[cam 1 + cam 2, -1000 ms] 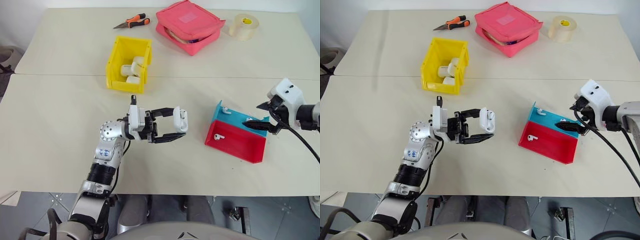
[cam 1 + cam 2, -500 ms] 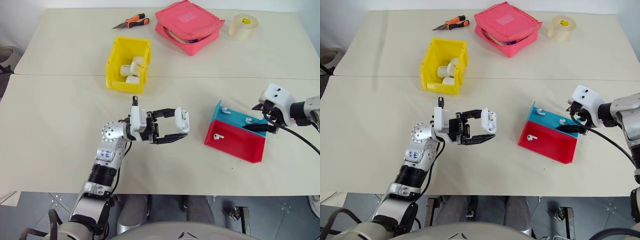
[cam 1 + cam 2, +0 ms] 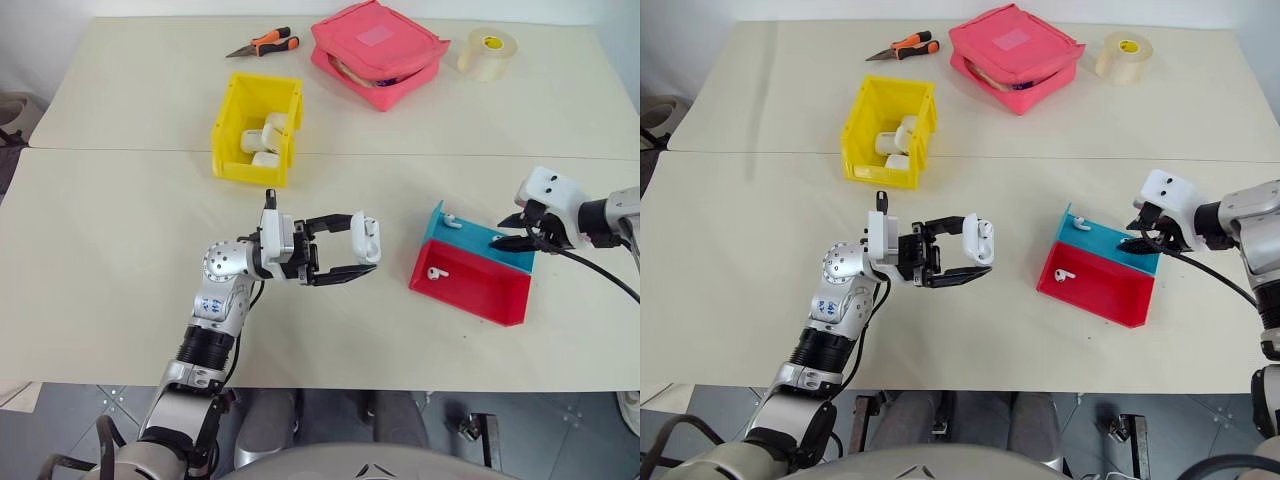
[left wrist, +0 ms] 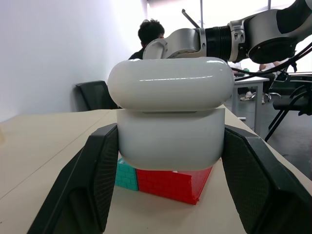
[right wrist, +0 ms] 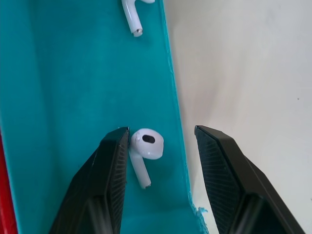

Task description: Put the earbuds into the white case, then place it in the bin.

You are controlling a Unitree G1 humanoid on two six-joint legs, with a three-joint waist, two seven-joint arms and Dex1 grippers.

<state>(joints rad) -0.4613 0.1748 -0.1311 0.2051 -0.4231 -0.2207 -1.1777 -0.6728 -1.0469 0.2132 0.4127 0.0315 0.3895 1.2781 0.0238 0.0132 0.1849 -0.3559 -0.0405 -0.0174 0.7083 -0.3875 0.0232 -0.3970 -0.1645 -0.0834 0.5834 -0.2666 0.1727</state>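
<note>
Three tiny shiny white earbuds lie in the red-and-blue plastic tray (image 3: 478, 290): one on the red part (image 3: 435, 272), two on the blue part. The right wrist view shows what the head views cannot: one earbud (image 5: 143, 150) sits between the right gripper's (image 5: 161, 181) two black fingers, which stand apart around it. One finger (image 5: 108, 181) is just beside it; I cannot tell if they touch. Another earbud (image 5: 131, 14) lies farther along the blue floor.

The left gripper (image 3: 352, 253) is clamped on the small round shiny white case (image 4: 169, 113), held above the table (image 3: 110, 250). Its lid is lifted a little. The yellow plastic bin (image 3: 257, 129) stands well apart behind it, with white things inside. No writing can be read.
</note>
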